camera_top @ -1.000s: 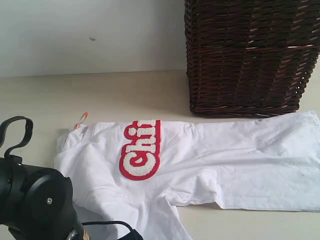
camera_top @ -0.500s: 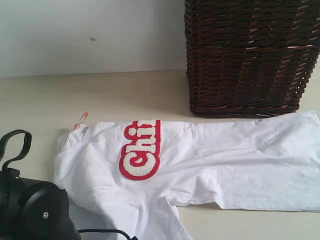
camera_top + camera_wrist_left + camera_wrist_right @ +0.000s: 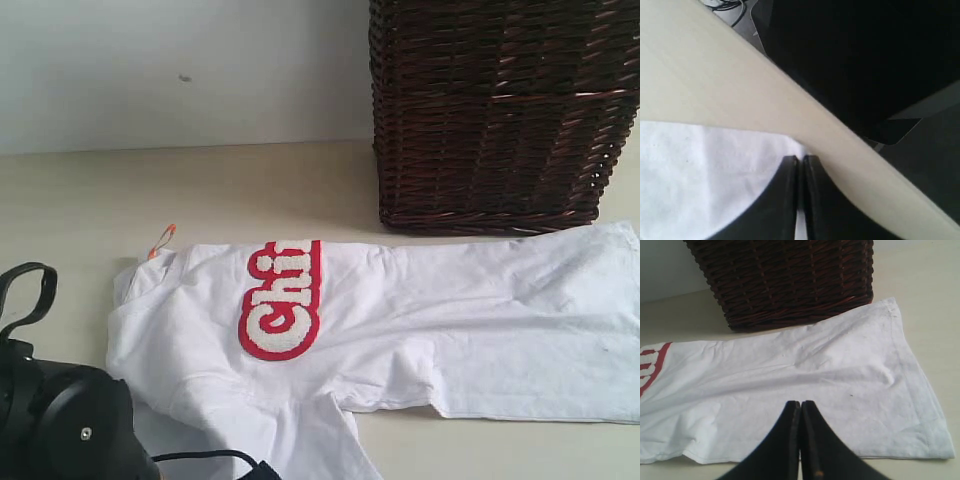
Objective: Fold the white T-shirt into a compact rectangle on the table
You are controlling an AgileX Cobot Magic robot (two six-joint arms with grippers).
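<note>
In the exterior view, one white T-shirt [image 3: 420, 320] lies flat across the table [image 3: 250, 190], running from left of the middle to the right edge. It is doubled lengthwise, so the red-outlined lettering [image 3: 280, 300] is cut off at the fold. That suggests the first fold is done and the crosswise folds remain. One sleeve spills toward the near edge. A single orange tag [image 3: 162, 240] pokes out at the collar end. One dark wicker basket [image 3: 500, 110] stands at the far right, its base just touching the shirt's far edge. The black body of the left arm [image 3: 60, 420] crowds the near left corner, low over the cloth.

In the left wrist view, the left gripper [image 3: 800, 159] is clenched at a corner of the shirt, close to the table's edge. White shows in the slit between its fingers, so cloth seems pinched there, probably to lift that end over.

In the right wrist view, the right gripper [image 3: 801, 403] has its jaws pressed together with nothing between them. It is held up short of the shirt's near edge, pointing toward the basket, likely waiting to take its own corner.
</note>
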